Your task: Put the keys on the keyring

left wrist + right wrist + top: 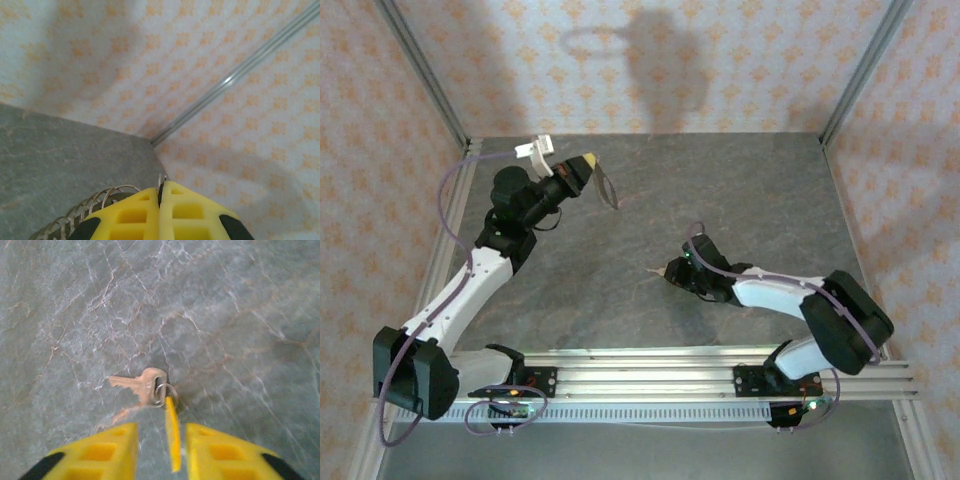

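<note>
your left end effector (161, 192) is clenched: in the left wrist view the two yellow fingers (131, 215) meet flat at the bottom of the frame, with the keyring (95, 206) nipped in the seam between them. its thin wire loops fan out to the lower left of the fingers, over the grey surface (740, 200). from the top camera you see that end effector in the upper left of the frame, near the back wall, and the ring hangs off its tip, down and to the right.

your right end effector (159, 432) is released: its yellow fingers stand apart at the bottom of the right wrist view. the key (137, 385) lies flat on the surface just above them, near the middle of the frame, blade pointing left. a small ring (164, 391) sits at the key's head. from that ring a thin yellow piece (172, 432), seen edge-on, runs down into the gap between the fingers. you cannot tell whether it touches either finger. in the top view this end effector sits low, just right of centre.
</note>
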Controlling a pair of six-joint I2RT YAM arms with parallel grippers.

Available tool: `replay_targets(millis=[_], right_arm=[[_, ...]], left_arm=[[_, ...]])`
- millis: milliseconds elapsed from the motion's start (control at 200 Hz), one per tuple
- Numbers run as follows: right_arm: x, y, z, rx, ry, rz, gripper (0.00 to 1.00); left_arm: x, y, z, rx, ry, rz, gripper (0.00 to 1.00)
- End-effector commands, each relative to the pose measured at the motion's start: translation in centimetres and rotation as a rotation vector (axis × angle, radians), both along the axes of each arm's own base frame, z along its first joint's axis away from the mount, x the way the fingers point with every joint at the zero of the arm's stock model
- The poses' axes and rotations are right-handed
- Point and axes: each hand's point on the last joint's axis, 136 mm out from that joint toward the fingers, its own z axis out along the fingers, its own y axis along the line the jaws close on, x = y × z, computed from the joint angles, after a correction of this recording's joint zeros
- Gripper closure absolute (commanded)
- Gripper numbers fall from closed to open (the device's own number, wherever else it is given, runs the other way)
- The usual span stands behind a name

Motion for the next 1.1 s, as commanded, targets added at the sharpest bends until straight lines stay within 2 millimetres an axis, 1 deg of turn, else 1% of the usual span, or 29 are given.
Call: replay_targets(millis=[0, 65, 135, 155, 180, 240, 335, 400, 455, 490, 540, 621, 706, 811, 896, 996, 1041, 1096], right_arm=[[-1.8, -0.9, 0.1, -0.045, -0.002, 0.043, 0.62], [-2.5, -1.4, 0.9, -0.055, -0.017, 0.052, 0.61], [-2.7, -2.9, 1.9, -0.098, -0.050, 0.032, 0.57], [-2.7, -3.3, 1.8, -0.124, -0.050, 0.029, 0.56], [-2.6, -3.7, 2.8, -0.122, -0.078, 0.023, 0.56], [-2.3, -4.6, 3.6, -0.139, -0.098, 0.007, 0.54], [-1.6, -5.3, 4.0, -0.167, -0.115, -0.009, 0.54], [-0.9, -5.3, 4.0, -0.181, -0.118, -0.006, 0.56], [-0.2, -5.2, 4.0, -0.194, -0.124, -0.015, 0.61], [0.2, -5.2, 3.2, -0.218, -0.105, -0.019, 0.65], [0.6, -5.2, 2.7, -0.239, -0.092, -0.023, 0.70], [1.1, -4.8, 1.8, -0.258, -0.069, -0.022, 0.76], [1.2, -4.6, 0.8, -0.268, -0.043, -0.017, 0.82], [1.4, -4.0, 0.2, -0.259, -0.023, -0.008, 0.85], [1.7, -3.1, 0.2, -0.234, -0.017, 0.008, 0.88], [2.2, -1.4, 0.5, -0.212, -0.022, 0.038, 0.90], [2.2, -0.1, 0.7, -0.195, -0.021, 0.061, 0.91], [2.0, 1.9, 1.1, -0.176, -0.022, 0.108, 0.94]], left_arm=[[-1.0, -0.5, 0.4, 0.019, -0.040, 0.011, 1.00], [-1.4, -0.9, -0.1, 0.021, -0.032, 0.006, 1.00], [-1.9, -1.1, -0.4, 0.023, -0.028, 0.003, 1.00], [-2.0, -1.1, -0.5, 0.024, -0.027, 0.003, 1.00], [-2.2, -1.2, -0.6, 0.026, -0.026, 0.002, 1.00], [-2.5, -1.4, -0.9, 0.032, -0.021, -0.002, 1.00], [-2.8, -1.4, -1.4, 0.037, -0.014, 0.001, 1.00], [-3.0, -1.5, -1.5, 0.037, -0.011, 0.001, 1.00], [-3.0, -1.6, -1.8, 0.037, -0.006, -0.002, 1.00], [-3.0, -1.7, -1.9, 0.038, -0.004, -0.003, 1.00], [-3.0, -1.8, -1.9, 0.038, -0.003, -0.004, 1.00], [-3.1, -1.9, -1.9, 0.041, -0.002, -0.007, 1.00], [-3.3, -2.0, -1.9, 0.041, -0.003, -0.007, 1.00], [-3.4, -2.1, -1.9, 0.041, -0.004, -0.010, 1.00], [-3.3, -2.2, -1.8, 0.039, -0.006, -0.011, 1.00], [-3.2, -2.5, -1.9, 0.036, -0.006, -0.017, 1.00], [-3.1, -2.6, -1.8, 0.035, -0.007, -0.019, 1.00], [-3.0, -2.7, -1.8, 0.035, -0.007, -0.023, 1.00]])
